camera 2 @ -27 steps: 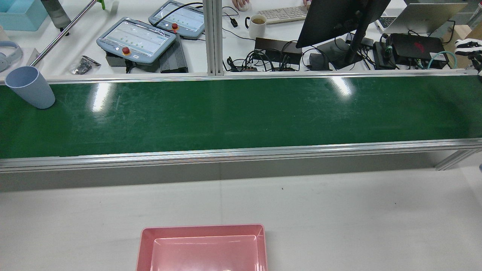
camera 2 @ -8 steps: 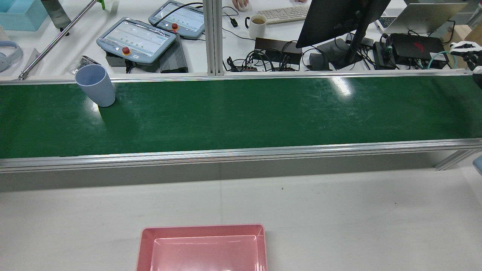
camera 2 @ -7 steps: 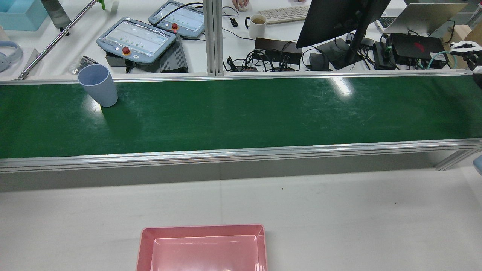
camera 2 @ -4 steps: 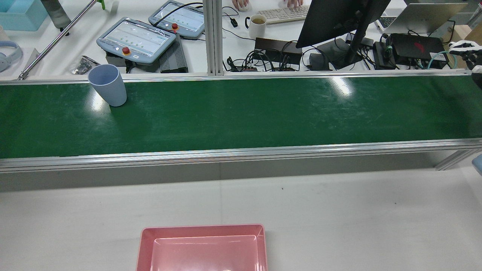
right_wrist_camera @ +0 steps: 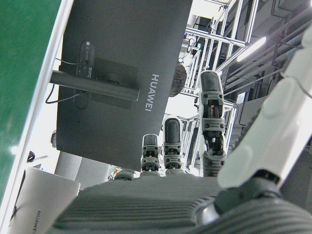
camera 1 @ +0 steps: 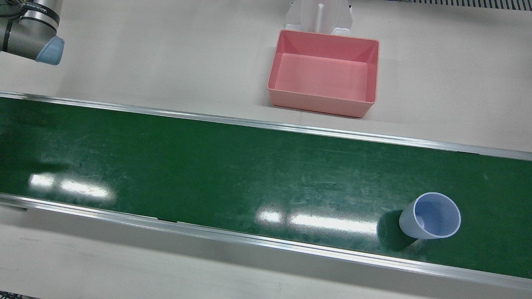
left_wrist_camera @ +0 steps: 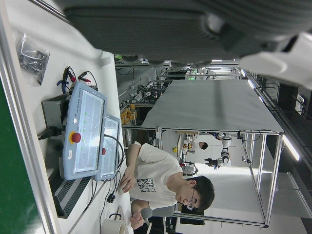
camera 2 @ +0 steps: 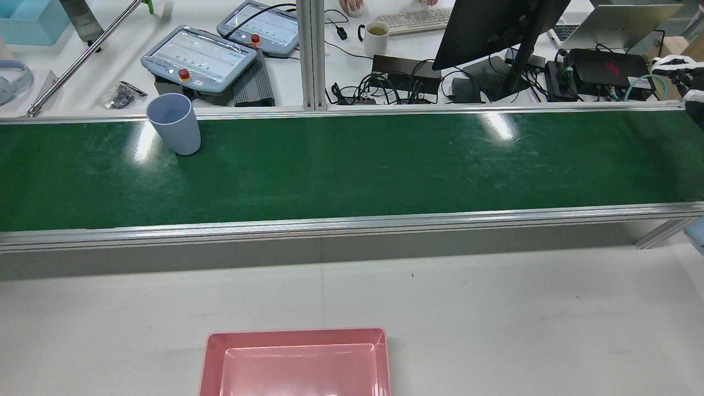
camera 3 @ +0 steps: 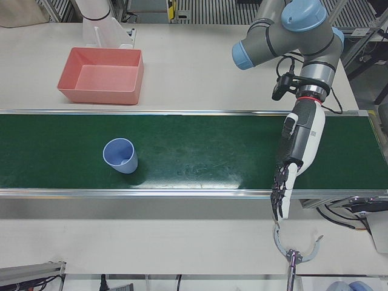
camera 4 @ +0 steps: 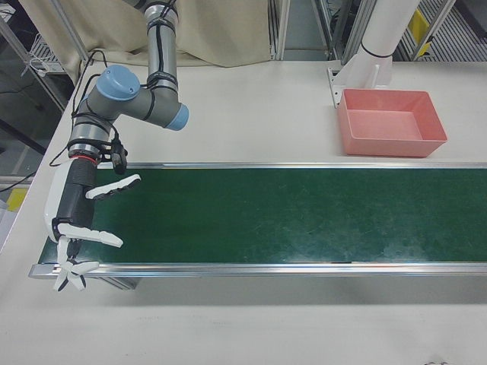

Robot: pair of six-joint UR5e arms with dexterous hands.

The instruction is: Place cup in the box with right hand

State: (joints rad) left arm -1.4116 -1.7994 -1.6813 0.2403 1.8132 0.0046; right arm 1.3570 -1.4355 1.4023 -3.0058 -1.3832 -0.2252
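Note:
A light blue cup (camera 2: 174,123) stands upright on the green conveyor belt (camera 2: 385,165), near its far rail at the left. It also shows in the front view (camera 1: 430,216) and the left-front view (camera 3: 119,156). The pink box (camera 2: 297,333) sits empty on the white table in front of the belt, and shows in the front view (camera 1: 320,106) too. My right hand (camera 4: 74,222) is open and empty, fingers spread, at the belt's far right end, far from the cup; it shows at the rear view's right edge (camera 2: 674,64). My left hand (camera 3: 291,163) is open and empty, fingers straight, beyond the cup.
The belt has raised aluminium rails along both sides. My right arm's elbow (camera 1: 41,41) hangs over the table by the belt. Behind the belt is a desk with teach pendants (camera 2: 199,58), a monitor (camera 2: 495,27) and a mug (camera 2: 376,37).
The cup has travelled along the belt toward the right of the rear view, still upright. My right hand has shifted slightly left at the view's edge.

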